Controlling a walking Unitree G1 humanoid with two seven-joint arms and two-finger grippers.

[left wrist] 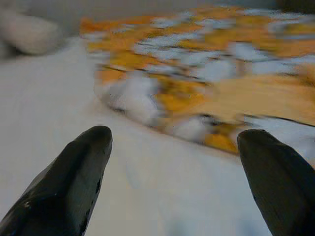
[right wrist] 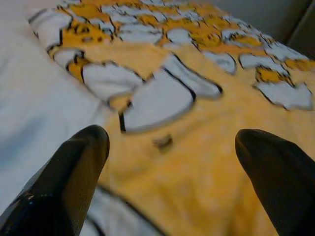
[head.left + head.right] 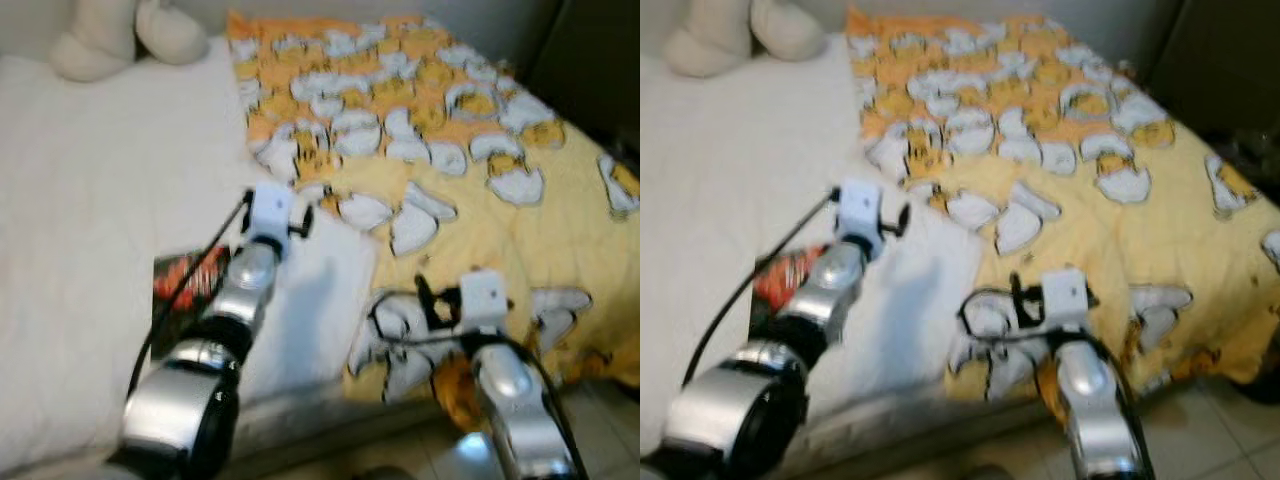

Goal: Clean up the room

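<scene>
A yellow-and-orange blanket (image 3: 470,170) printed with white cartoon shapes covers the right half of the frame, spread over a white bed (image 3: 90,230). The left gripper (image 1: 172,142) hovers over the white sheet near the blanket's edge, fingers (image 1: 78,172) spread wide and empty. The right gripper (image 2: 172,137) hangs over the blanket at lower centre, also wide open, holding nothing. A red-and-black packet (image 3: 185,285) (blurred) lies at lower left, partly behind the left arm. A cream plush toy (image 3: 115,35) sits upper left.
</scene>
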